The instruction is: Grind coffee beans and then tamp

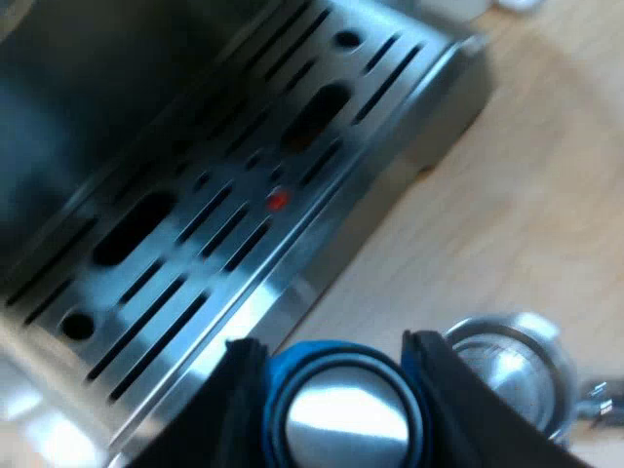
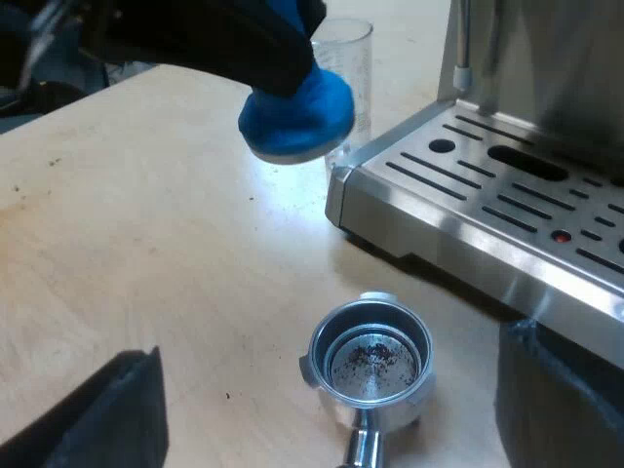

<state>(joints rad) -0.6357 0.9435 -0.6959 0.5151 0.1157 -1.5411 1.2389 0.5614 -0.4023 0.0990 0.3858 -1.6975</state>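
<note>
Bring the blue tamper [image 1: 343, 414], gripped in the left gripper's [image 1: 336, 361] closed fingers near the drip tray's [image 2: 468, 195] corner, level over the nearly empty holder [image 2: 370, 363] lying on the counter [image 2: 146, 244] between the right gripper's [image 2: 331, 356] open fingers.

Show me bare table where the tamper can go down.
Bare wood table stretches wide from the metal holder away from the espresso machine. Crowded: the strip between holder and drip tray, and the tray's corner where the measuring glass stands.
</note>
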